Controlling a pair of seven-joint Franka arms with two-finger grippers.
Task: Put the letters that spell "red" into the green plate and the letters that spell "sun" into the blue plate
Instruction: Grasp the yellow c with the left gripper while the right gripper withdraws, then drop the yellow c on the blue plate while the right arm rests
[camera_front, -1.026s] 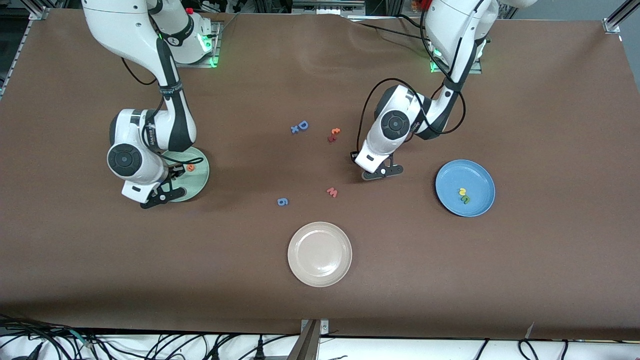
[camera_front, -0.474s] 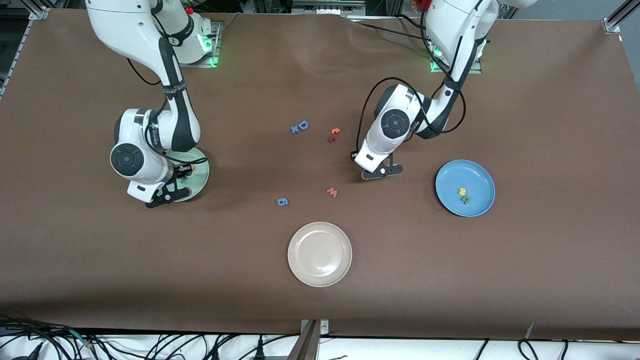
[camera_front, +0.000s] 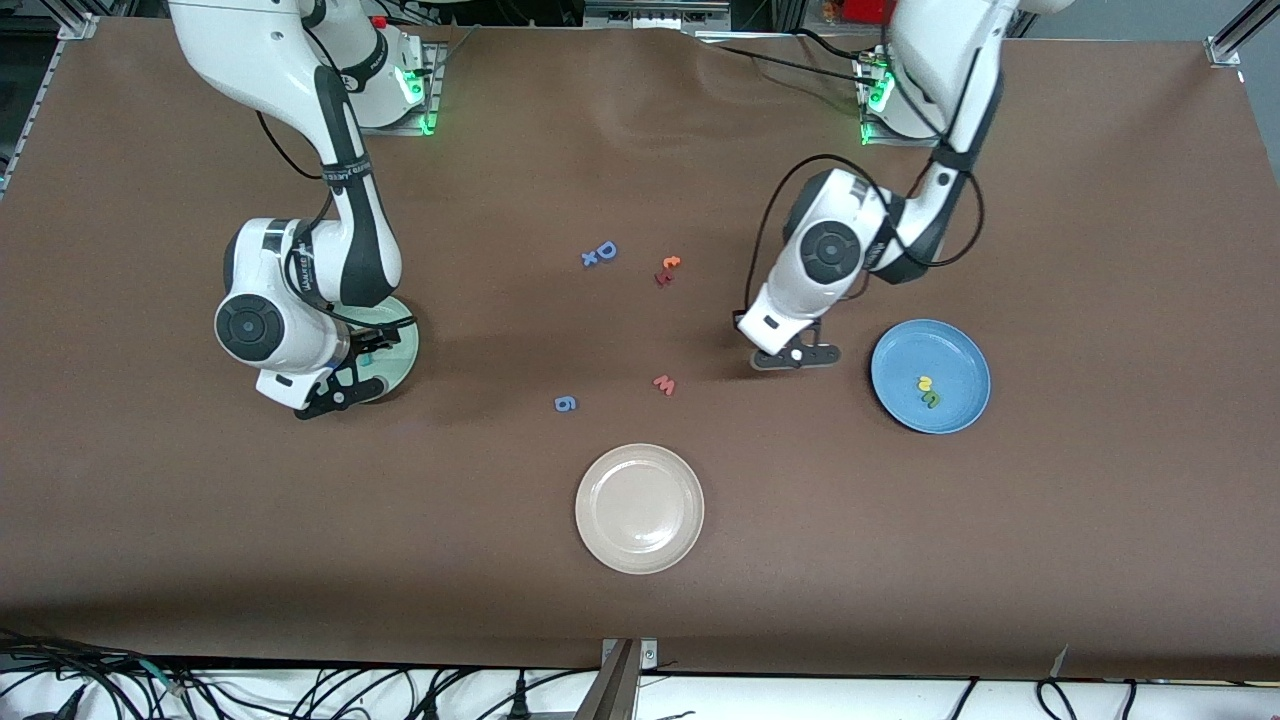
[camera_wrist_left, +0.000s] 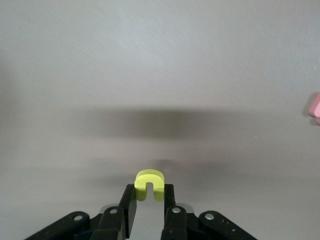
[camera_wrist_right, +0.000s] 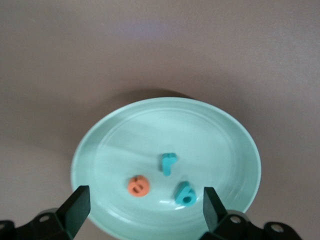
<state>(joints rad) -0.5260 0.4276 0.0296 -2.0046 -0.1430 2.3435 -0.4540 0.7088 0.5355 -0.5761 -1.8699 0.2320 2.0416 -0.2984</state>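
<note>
The green plate (camera_wrist_right: 220, 130) holds an orange "e" (camera_wrist_right: 138, 186), a teal "r" (camera_wrist_right: 168, 162) and a teal "6" (camera_wrist_right: 185, 193). My right gripper (camera_wrist_right: 145, 207) hangs open just above them, with nothing between its fingers. In the front view the right gripper (camera_front: 335, 385) covers much of the green plate (camera_front: 402, 345). My left gripper (camera_wrist_left: 149, 200) is shut on a yellow "u/n" letter (camera_wrist_left: 149, 185). The left gripper (camera_front: 795, 355) is over bare table beside the blue plate (camera_front: 905, 355). That plate holds a yellow "s" (camera_front: 926, 383) and a green letter (camera_front: 932, 399).
A beige plate (camera_front: 640, 507) sits nearest the front camera. Loose letters lie mid-table: a red-pink "w" (camera_front: 664, 384), a blue "6" (camera_front: 565, 403), a blue "D" (camera_front: 606, 250) and an orange and red pair (camera_front: 668, 268). The "w" (camera_wrist_left: 315, 107) also shows in the left wrist view.
My right gripper has opened over the green plate. My left gripper has shut on the yellow letter and moved with it toward the blue plate.
</note>
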